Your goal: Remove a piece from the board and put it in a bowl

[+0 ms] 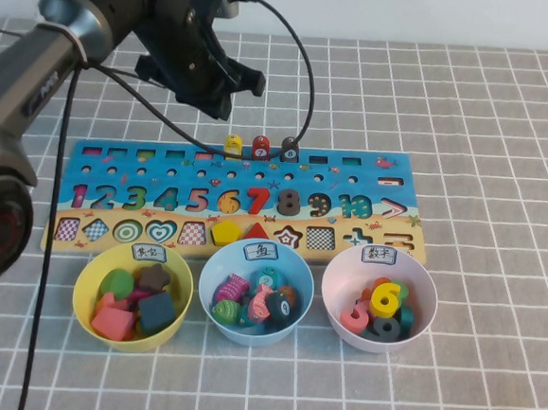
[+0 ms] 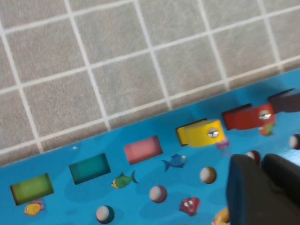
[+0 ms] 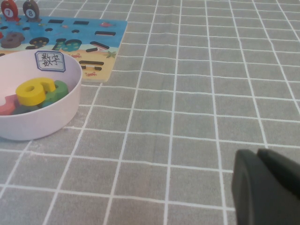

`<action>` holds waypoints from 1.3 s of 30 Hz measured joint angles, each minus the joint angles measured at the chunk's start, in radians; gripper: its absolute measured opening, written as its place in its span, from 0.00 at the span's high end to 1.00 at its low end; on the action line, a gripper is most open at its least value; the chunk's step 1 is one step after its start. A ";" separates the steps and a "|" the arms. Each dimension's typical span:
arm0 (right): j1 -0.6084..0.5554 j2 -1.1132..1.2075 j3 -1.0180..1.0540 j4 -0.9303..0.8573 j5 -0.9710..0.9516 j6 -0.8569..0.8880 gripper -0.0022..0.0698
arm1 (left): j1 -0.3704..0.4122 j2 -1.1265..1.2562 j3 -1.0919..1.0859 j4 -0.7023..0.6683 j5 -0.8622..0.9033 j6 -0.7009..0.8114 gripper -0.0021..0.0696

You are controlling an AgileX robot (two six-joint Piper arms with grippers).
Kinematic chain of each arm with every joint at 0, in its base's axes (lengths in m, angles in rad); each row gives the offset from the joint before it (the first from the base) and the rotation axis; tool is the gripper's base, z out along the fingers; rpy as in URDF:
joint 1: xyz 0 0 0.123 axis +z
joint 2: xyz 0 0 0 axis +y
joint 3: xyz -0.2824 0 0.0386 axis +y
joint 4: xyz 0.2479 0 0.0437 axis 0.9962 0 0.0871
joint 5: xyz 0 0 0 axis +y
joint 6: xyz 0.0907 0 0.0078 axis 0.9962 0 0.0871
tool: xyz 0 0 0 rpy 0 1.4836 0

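Your left gripper hangs over the board, fingers pressed together, empty; the yellow piece stands on its far edge; your right gripper sits low over the mat, fingers together

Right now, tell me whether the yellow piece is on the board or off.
On: the yellow piece stands at the board's far edge.

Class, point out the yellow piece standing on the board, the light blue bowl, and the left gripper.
yellow piece (image 1: 233, 146), high view, on its rounded front.
light blue bowl (image 1: 214, 269), high view, on its left rim.
left gripper (image 2: 260, 187), left wrist view, between its shut fingertips, above the board.
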 joint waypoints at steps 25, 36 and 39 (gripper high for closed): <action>0.000 -0.001 0.000 0.002 0.000 0.000 0.99 | 0.000 0.090 0.000 0.041 -0.152 -0.105 0.49; 0.000 -0.001 0.000 0.002 0.000 0.000 0.99 | -0.009 0.118 0.000 0.056 -0.171 -0.105 0.49; 0.000 -0.001 0.000 0.003 0.000 0.000 0.99 | -0.009 0.121 0.000 0.070 -0.179 -0.105 0.49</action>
